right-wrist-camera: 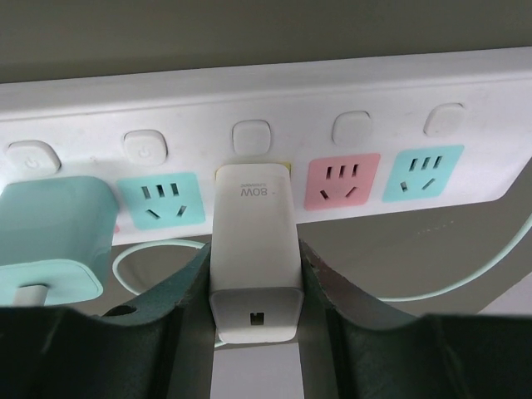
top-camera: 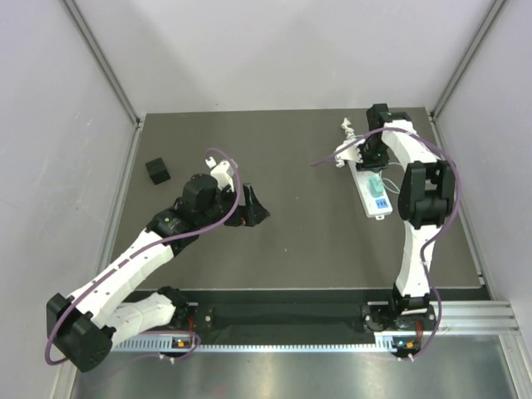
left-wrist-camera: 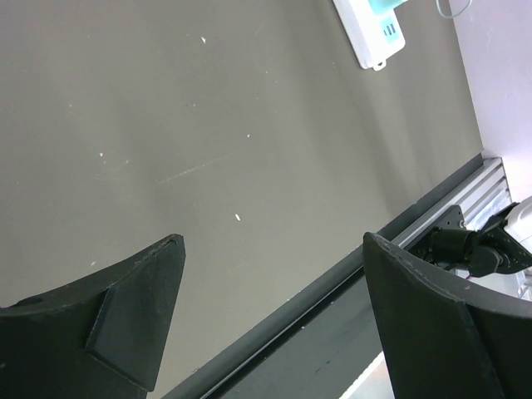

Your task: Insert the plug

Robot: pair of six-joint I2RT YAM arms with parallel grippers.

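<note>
A white power strip (right-wrist-camera: 349,91) with coloured sockets lies at the table's right (top-camera: 371,193). In the right wrist view my right gripper (right-wrist-camera: 253,274) is shut on a white 80W plug (right-wrist-camera: 253,241), whose front end sits against the yellow socket in the strip's middle. A mint plug (right-wrist-camera: 50,237) with a mint cable sits in the strip at the left. In the top view my right gripper (top-camera: 371,155) is over the strip's far end. My left gripper (left-wrist-camera: 270,249) is open and empty over bare table near the middle (top-camera: 253,208).
A small black cube (top-camera: 157,170) lies at the far left of the mat. White crumpled bits (top-camera: 347,127) lie beyond the strip. Grey walls close in the sides. A metal rail (top-camera: 332,332) runs along the near edge.
</note>
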